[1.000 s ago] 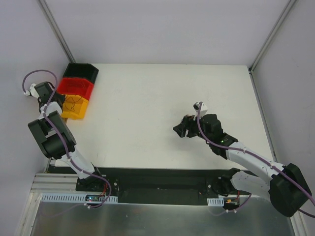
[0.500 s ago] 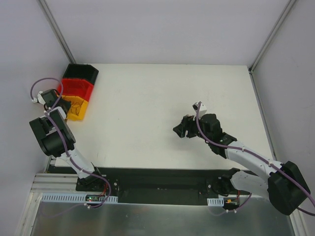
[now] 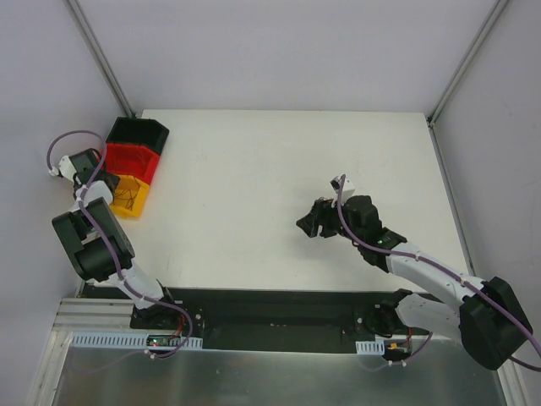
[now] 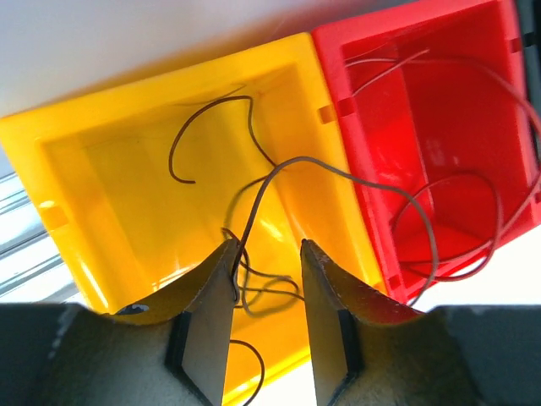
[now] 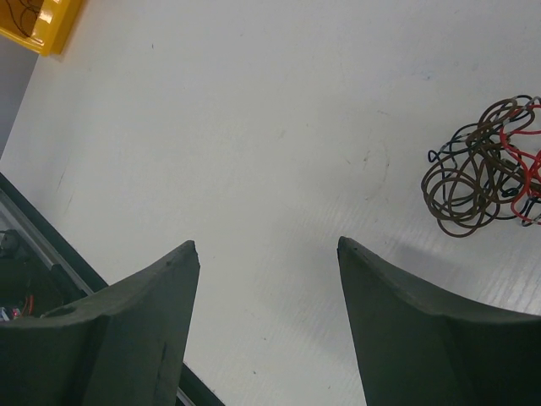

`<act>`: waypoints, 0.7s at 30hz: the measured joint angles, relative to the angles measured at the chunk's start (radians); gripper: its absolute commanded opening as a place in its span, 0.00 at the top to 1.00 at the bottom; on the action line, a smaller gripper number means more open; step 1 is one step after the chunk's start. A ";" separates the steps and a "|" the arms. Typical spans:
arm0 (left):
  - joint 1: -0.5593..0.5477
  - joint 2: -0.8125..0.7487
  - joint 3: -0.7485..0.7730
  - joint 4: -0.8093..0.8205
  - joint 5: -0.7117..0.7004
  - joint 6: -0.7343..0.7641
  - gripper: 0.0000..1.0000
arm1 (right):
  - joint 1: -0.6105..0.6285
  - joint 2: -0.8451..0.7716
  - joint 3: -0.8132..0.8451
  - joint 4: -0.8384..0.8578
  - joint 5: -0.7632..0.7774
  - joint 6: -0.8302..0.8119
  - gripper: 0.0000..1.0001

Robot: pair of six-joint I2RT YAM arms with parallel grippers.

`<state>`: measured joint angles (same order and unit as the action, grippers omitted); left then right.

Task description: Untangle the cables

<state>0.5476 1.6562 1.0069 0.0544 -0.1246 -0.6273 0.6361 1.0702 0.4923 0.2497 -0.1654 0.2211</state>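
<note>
A tangled bundle of cables (image 5: pixel 486 165), brown, black and red loops, lies on the white table to the right of my right gripper (image 5: pixel 266 244), which hangs open above bare table with nothing between its fingers. In the top view this gripper (image 3: pixel 311 224) hides the bundle. My left gripper (image 4: pixel 269 245) is open over the yellow bin (image 4: pixel 101 169). Thin dark wires (image 4: pixel 254 127) lie loose in that bin. One strand runs up along my left fingertip (image 4: pixel 226 254) and arcs over the wall into the red bin (image 4: pixel 439 51), which holds more wires.
Three bins stand in a row at the table's left edge: black (image 3: pixel 138 131), red (image 3: pixel 131 156) and yellow (image 3: pixel 127 196). My left arm's wrist (image 3: pixel 80 165) sits just left of them, off the table edge. Grey walls enclose the table on three sides.
My left gripper has gone from shut to open over the yellow bin, and its wrist has drawn back slightly toward the arm's base. The right arm has not moved.
</note>
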 measured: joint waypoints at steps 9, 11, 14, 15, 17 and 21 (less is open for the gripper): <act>-0.045 0.069 0.122 -0.111 -0.015 -0.003 0.71 | -0.006 -0.012 0.000 0.000 -0.004 0.003 0.31; -0.051 0.090 0.123 -0.129 -0.013 -0.011 0.71 | -0.008 -0.014 0.000 0.000 -0.005 0.003 0.31; -0.066 0.135 0.131 -0.162 0.004 -0.010 0.71 | -0.010 -0.014 0.000 0.000 -0.005 0.003 0.31; -0.075 0.151 0.140 -0.172 0.012 -0.008 0.71 | -0.011 -0.014 0.000 0.000 -0.005 0.003 0.31; -0.109 0.193 0.174 -0.198 0.018 0.007 0.69 | -0.011 -0.014 0.000 0.000 -0.005 0.003 0.31; -0.177 0.205 0.191 -0.212 0.023 0.040 0.61 | -0.012 -0.014 0.000 0.000 -0.005 0.003 0.31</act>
<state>0.3710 1.8614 1.1976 -0.1574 -0.1017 -0.5869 0.6239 1.0561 0.4923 0.2493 -0.1699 0.2245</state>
